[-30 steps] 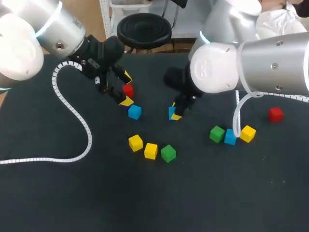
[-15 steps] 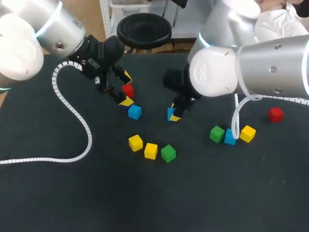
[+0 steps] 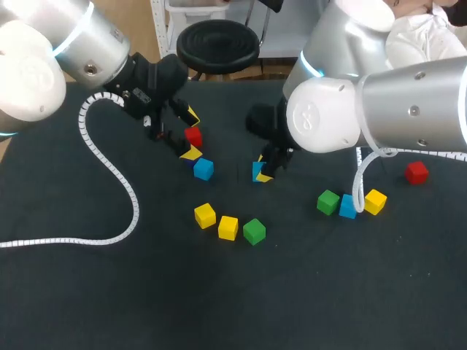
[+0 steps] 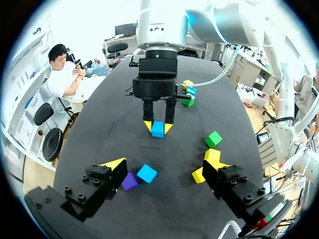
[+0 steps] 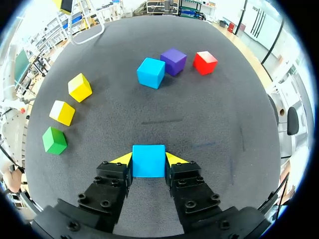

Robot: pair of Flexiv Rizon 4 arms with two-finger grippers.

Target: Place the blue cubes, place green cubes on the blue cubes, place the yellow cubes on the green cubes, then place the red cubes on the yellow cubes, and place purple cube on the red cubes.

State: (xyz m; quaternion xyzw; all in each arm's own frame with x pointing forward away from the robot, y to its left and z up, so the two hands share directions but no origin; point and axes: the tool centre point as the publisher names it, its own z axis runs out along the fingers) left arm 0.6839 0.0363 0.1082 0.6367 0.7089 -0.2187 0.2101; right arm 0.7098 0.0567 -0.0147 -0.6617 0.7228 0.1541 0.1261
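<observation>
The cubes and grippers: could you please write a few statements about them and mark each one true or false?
1. The right gripper is shut on a blue cube. True.
2. The left gripper holds the purple cube. False: it is open, and the purple cube lies on the table near it.
3. Two yellow cubes lie in a row with a green cube. True.
4. A green cube sits on a blue cube. False: no cubes are stacked.
</observation>
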